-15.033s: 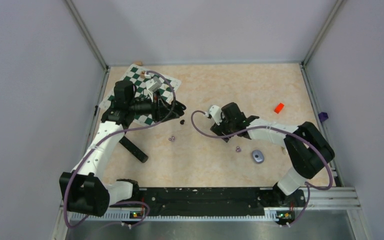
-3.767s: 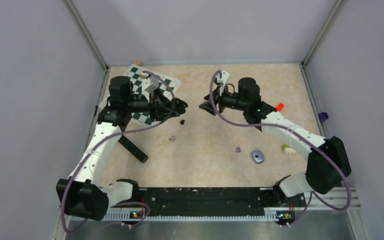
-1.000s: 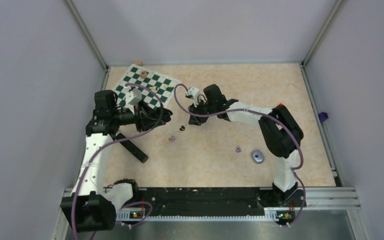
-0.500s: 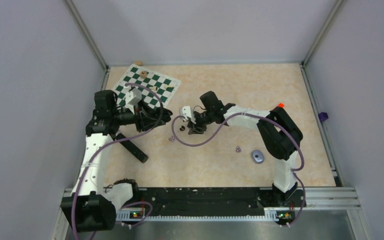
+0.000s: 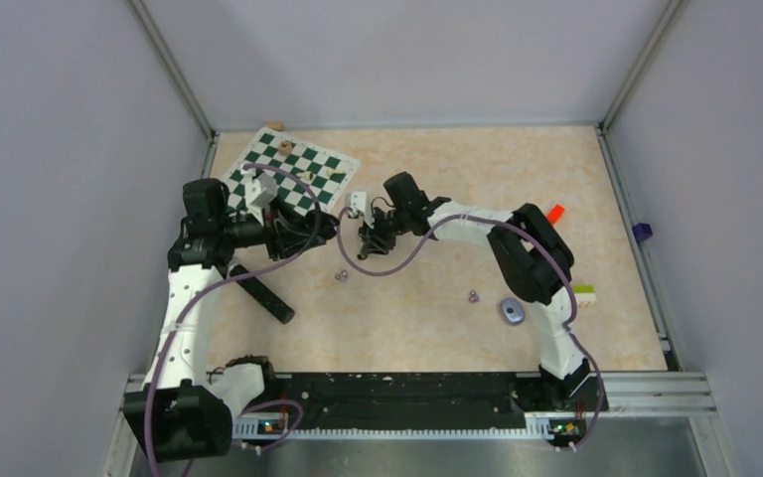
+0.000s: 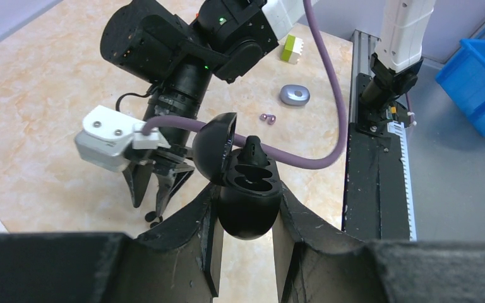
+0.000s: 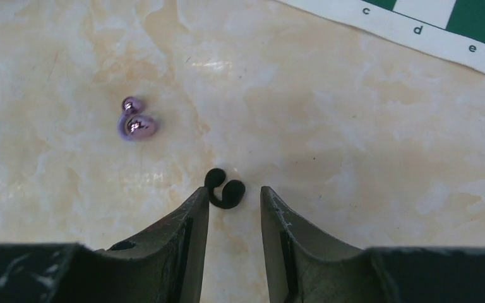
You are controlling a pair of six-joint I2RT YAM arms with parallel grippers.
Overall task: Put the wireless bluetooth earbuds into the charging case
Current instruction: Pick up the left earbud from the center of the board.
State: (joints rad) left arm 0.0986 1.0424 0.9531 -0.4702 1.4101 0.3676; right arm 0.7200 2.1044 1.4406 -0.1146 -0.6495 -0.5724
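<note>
Marbled beige tabletop (image 5: 457,179), grey-walled enclosure.
- Left gripper (image 6: 246,192): clamped on black charging case (image 6: 249,218), lid hinged open, two recesses showing, held off the table.
- Right gripper (image 7: 234,189): fingers apart, tips low over the table; black earbud (image 7: 224,189) lies at the gap.
- Purple earbud (image 7: 136,121): near the black one.
- Second purple earbud (image 5: 473,295): just beside grey-blue oval case (image 5: 512,311), well apart.
- Chessboard mat (image 5: 298,169): far left.
</note>
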